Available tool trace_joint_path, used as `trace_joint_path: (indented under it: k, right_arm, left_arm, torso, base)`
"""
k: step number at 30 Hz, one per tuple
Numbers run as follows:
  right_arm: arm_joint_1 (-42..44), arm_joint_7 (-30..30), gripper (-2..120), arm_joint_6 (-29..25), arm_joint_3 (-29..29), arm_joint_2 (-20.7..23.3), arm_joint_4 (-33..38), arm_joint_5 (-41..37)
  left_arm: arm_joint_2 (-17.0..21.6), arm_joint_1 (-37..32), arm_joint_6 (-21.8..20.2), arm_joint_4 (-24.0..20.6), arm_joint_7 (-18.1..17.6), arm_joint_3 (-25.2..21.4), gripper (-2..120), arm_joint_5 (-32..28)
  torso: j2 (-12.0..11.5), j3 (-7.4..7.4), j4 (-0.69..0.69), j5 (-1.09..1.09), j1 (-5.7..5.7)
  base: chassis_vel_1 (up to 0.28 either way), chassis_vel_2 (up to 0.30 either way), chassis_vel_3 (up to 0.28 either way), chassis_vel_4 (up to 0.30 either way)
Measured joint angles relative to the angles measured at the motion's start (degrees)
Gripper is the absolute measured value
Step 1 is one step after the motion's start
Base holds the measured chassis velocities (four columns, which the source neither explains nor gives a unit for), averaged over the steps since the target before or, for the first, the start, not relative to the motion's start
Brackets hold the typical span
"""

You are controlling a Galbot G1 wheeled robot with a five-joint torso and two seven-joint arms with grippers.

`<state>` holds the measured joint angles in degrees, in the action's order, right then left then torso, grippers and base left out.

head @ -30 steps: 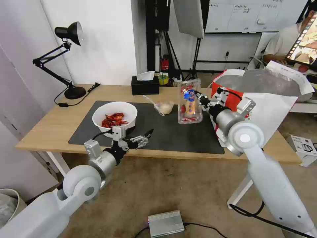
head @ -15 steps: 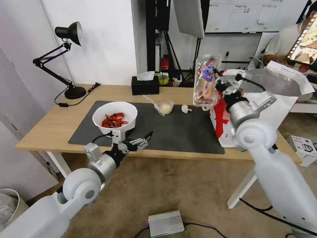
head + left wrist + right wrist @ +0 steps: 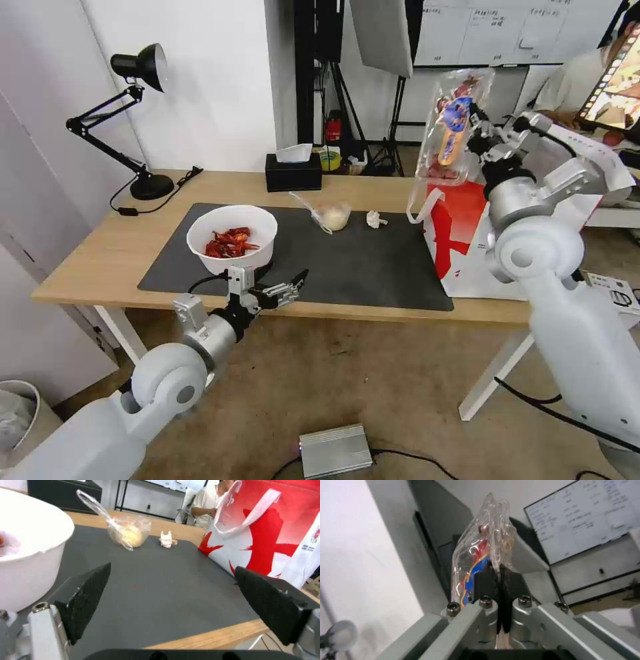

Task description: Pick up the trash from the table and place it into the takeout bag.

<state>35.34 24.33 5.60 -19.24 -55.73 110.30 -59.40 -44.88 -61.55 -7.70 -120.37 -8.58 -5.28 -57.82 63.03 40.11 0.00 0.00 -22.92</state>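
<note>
My right gripper [image 3: 479,137] is shut on the edge of the clear hinged plastic tray [image 3: 453,130], held high above the near rim of the takeout bag [image 3: 467,233]; its pads pinch the tray [image 3: 483,552]. The white bowl of red crayfish shells [image 3: 231,237] sits on the dark mat of the table [image 3: 100,247]. The small clear cup [image 3: 331,215] and the crumpled tissue [image 3: 376,219] lie farther back on the mat. My left gripper [image 3: 283,288] hovers open at the table's front edge, just in front of the bowl [image 3: 26,552], with nothing between its fingers [image 3: 88,597].
A black desk lamp [image 3: 133,120] stands at the back left and a black tissue box [image 3: 293,172] at the back centre. The bag's white strap [image 3: 246,512] hangs over its red side. A grey box [image 3: 335,451] lies on the floor.
My right gripper has lifted the plastic tray off the mat and carried it up and right, over the bag. The tissue it covered now shows. The left arm barely moved.
</note>
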Motion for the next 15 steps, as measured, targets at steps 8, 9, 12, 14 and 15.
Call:
trace_joint_path:
  k: [8, 9, 12, 14, 15]
  right_arm:
    - [-1.3, 1.8, 0, -0.8, -1.4, 0.7, -1.4, 0.1]
    - [-1.4, 2.0, 0, -1.1, -1.8, 0.8, -1.9, 0.1]
    - [-1.4, 2.0, 0, -1.3, -2.1, 0.9, -2.4, 0.2]
    - [-1.3, 2.0, 0, -1.5, -3.1, 0.9, -3.3, 0.5]
    - [-0.9, 2.1, 0, -1.6, -4.1, 0.9, -4.1, 0.6]
  left_arm:
    - [0.0, -0.4, 0.0, 0.1, 0.9, -0.3, 100, 0.1]
    - [0.0, -0.5, 0.0, 0.1, 1.0, -0.3, 100, 0.2]
    - [-0.1, -0.7, 0.0, 0.1, 1.0, -0.4, 100, 0.2]
    - [-0.1, -1.1, 0.1, 0.1, 1.2, -0.5, 100, 0.4]
    - [-0.1, -1.3, 0.2, 0.1, 1.2, -0.7, 100, 0.5]
  torso:
    - [0.0, 0.0, 0.0, 0.0, 0.0]
    - [0.0, 0.0, 0.0, 0.0, 0.0]
    - [0.0, 0.0, 0.0, 0.0, 0.0]
    - [0.0, 0.0, 0.0, 0.0, 0.0]
    - [0.0, 0.0, 0.0, 0.0, 0.0]
  base:
    - [0.0, 0.0, 0.0, 0.0]
    - [0.0, 0.0, 0.0, 0.0]
    - [0.0, 0.0, 0.0, 0.0]
    - [0.0, 0.0, 0.0, 0.0]
    - [0.0, 0.0, 0.0, 0.0]
